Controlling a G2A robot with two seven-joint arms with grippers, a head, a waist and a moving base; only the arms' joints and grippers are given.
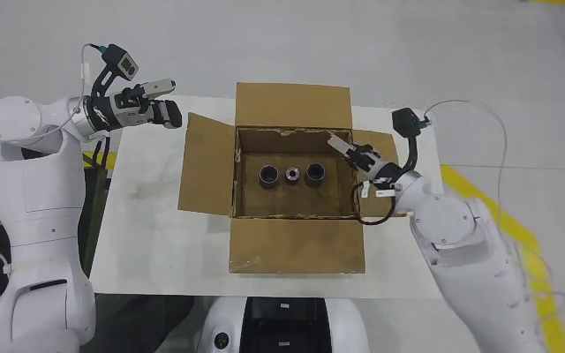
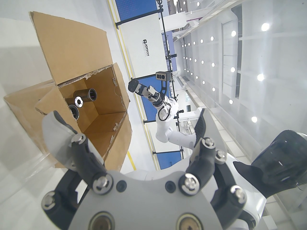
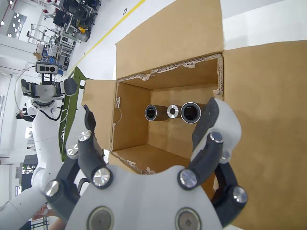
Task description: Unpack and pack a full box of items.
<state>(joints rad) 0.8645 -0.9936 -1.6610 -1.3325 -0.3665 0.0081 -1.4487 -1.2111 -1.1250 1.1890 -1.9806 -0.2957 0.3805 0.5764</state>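
An open cardboard box (image 1: pixel 296 247) sits mid-table with its flaps folded out. Three metal cylinders lie in a row on its floor: a dark one (image 1: pixel 267 176), a small silver-faced one (image 1: pixel 292 176) and another dark one (image 1: pixel 314 174). The right wrist view looks straight at their ends (image 3: pixel 190 112). My right gripper (image 1: pixel 347 152) hovers open at the box's right rim, beside the nearest cylinder, holding nothing. My left gripper (image 1: pixel 177 100) hangs open and empty above the table's far left corner, away from the box (image 2: pixel 96 84).
The white table (image 1: pixel 150 221) has bare room left of the box. The spread flaps (image 1: pixel 291 106) cover table surface on all four sides. A green frame (image 3: pixel 72 101) stands beyond the table's left edge.
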